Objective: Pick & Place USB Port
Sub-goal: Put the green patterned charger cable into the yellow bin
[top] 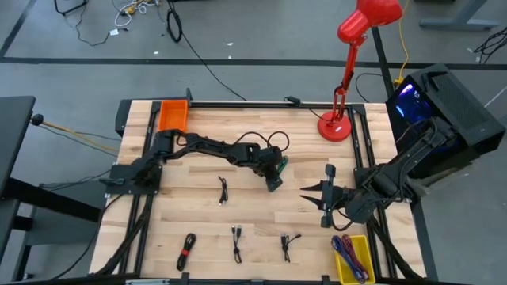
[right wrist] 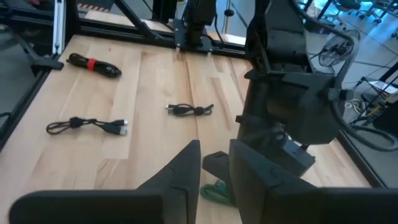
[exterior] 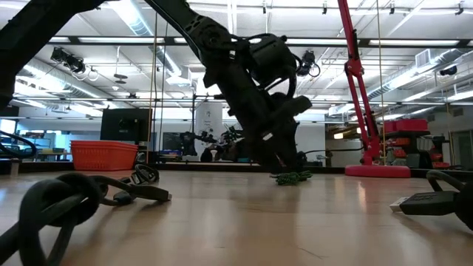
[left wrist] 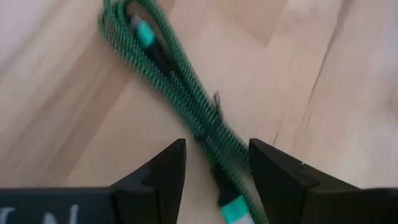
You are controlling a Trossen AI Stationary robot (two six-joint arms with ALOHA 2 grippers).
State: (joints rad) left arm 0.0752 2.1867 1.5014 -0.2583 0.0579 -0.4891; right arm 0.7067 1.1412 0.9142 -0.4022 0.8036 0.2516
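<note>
The left gripper (left wrist: 214,163) is partly open above the table, its two dark fingers (left wrist: 163,169) standing either side of the green braided cable (left wrist: 180,93) without pinching it. The cable lies flat on the wooden table (top: 238,207), released, a teal plug end showing between the fingertips and another at the bundle's far end. In the overhead view the left gripper (top: 274,176) hangs over the middle of the table, on the left of the red lamp (top: 348,71) and nearer the front edge than the lamp's base. The right gripper (top: 315,195) waits in front of the lamp's base, just beside the cable spot, fingers partly apart and holding nothing. Black cables lie along the front, far from the lamp: one with a red tie (top: 186,250), others (top: 236,242) beside it. An orange bin (top: 173,115) sits at the back edge, well left of the lamp; a yellow bin (top: 353,256) at the front right.
</note>
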